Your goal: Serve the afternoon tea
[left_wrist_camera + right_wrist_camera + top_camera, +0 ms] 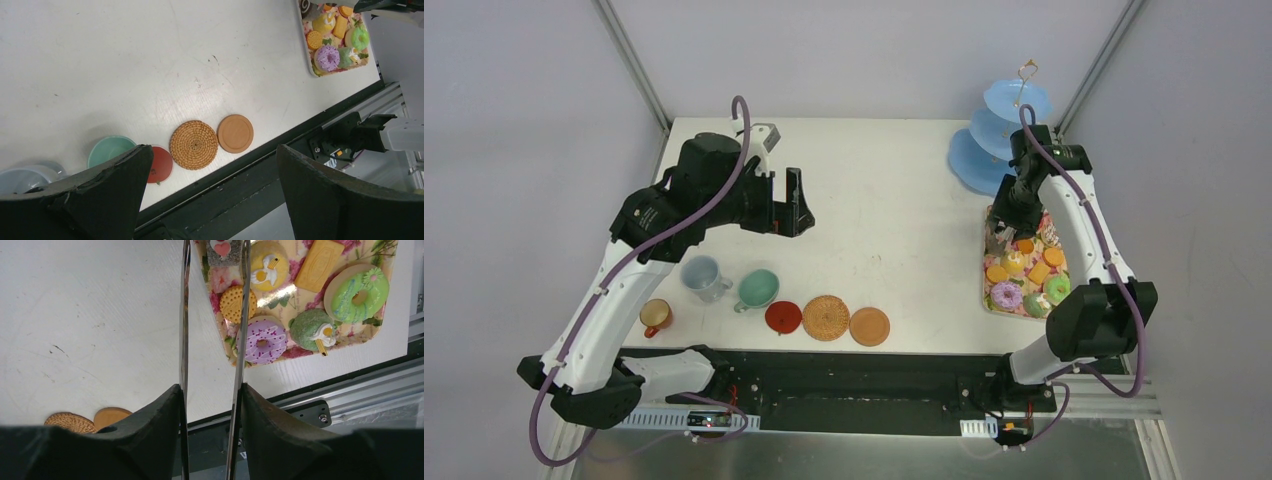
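Near the front left stand the orange cup [656, 316], grey-blue cup [702, 277] and mint green cup [757, 289]. To their right lie a red coaster [783, 316], a woven coaster [826, 317] and a wooden coaster [869, 326]. Donuts and biscuits [261, 341] sit on the floral tray [1024, 300]. My left gripper [789, 205] hangs open and empty above the table behind the cups. My right gripper [211, 395] is shut on the metal tongs [184, 315], whose arms straddle a grey heart-topped cake [220, 250] at the tray's far end.
The light-blue three-tier stand [999, 135] stands at the back right, just behind the tray and my right arm. In the left wrist view the woven coaster [194, 145], wooden coaster [235, 133] and mint cup [110, 150] lie below my open fingers [100, 195].
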`<action>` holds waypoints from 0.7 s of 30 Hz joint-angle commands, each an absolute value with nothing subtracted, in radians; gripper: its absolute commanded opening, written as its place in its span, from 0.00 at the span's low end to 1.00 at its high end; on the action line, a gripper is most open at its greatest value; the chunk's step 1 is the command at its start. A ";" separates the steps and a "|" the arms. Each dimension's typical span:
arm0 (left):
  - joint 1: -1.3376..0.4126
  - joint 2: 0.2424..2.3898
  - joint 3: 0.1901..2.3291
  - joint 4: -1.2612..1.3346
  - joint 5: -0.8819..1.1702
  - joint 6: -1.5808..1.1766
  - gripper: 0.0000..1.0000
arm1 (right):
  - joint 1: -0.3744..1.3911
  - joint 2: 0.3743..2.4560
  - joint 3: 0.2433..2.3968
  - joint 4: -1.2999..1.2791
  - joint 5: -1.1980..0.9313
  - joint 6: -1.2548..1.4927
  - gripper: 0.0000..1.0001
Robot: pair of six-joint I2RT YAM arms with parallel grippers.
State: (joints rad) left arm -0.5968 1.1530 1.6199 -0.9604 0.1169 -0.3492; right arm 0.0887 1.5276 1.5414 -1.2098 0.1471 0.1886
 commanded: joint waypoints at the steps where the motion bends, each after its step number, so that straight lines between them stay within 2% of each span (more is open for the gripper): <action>1: -0.607 1.159 1.664 -0.960 0.094 -0.324 0.99 | 0.077 1.532 1.524 -1.206 0.171 0.152 0.48; 7: -0.609 1.171 1.673 -0.961 0.093 -0.322 0.99 | 0.077 1.537 1.491 -1.172 0.157 0.147 0.47; 14: -0.609 1.172 1.674 -0.965 0.087 -0.317 0.99 | 0.077 1.533 1.451 -1.160 0.171 0.146 0.41; 21: -0.609 1.175 1.674 -0.962 0.098 -0.322 0.99 | 0.077 1.519 1.418 -1.131 0.191 0.141 0.42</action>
